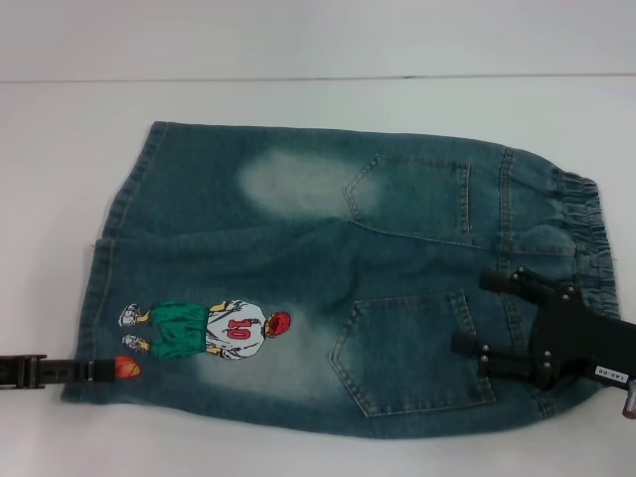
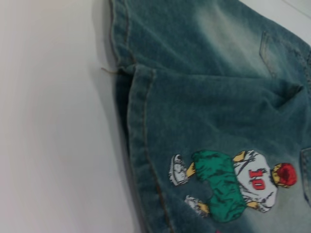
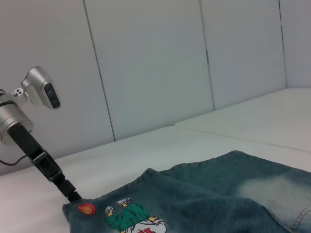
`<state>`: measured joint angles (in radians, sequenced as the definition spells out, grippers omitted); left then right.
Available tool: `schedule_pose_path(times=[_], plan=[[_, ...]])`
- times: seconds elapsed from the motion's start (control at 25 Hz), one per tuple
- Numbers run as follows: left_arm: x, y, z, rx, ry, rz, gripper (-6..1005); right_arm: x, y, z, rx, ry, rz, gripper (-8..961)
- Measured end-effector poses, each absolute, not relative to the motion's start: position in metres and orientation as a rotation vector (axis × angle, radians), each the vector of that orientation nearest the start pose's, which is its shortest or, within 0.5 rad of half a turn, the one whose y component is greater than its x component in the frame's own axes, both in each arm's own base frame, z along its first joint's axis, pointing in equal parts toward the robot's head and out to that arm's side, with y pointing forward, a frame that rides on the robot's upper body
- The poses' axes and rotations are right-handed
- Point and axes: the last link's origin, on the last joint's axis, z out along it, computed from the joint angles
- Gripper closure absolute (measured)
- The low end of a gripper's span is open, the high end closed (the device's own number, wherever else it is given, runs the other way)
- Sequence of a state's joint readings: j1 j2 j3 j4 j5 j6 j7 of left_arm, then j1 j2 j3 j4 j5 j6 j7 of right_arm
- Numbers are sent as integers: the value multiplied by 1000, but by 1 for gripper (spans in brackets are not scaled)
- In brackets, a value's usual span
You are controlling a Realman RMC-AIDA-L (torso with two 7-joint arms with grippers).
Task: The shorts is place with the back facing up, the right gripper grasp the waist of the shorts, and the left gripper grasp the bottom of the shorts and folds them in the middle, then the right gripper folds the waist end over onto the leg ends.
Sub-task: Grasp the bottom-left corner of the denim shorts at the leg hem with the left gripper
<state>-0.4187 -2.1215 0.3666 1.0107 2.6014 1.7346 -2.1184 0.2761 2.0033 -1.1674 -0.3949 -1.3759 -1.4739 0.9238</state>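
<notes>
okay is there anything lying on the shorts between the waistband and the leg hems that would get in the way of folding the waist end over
Nothing visible does. The shorts lie flat on the table, with only the right gripper over the waist of the shorts and the left gripper at the leg ends.

Shorts (image 1: 328, 288) – faded blue denim w/ pale worn patches. Cartoon print (image 1: 204, 331): green shorts, white shirt w/ red 10, red head, orange ball by hem. Right gripper (image 1: 472, 313) – black w/ white label. Left gripper (image 3: 73, 195) black, wrist silver. Table (image 1: 60, 199) white.
</notes>
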Motion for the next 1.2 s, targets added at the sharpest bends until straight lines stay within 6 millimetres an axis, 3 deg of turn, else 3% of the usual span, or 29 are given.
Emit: schedule_pose_path(times=[0.8, 1.2], plan=[[-344, 267, 55, -2272, -1731, -267, 114, 318, 254, -26, -2561, 528, 834, 3], [-346, 265, 49, -2273, -1761, -274, 114, 326, 250, -13, -2462, 543, 866, 4]])
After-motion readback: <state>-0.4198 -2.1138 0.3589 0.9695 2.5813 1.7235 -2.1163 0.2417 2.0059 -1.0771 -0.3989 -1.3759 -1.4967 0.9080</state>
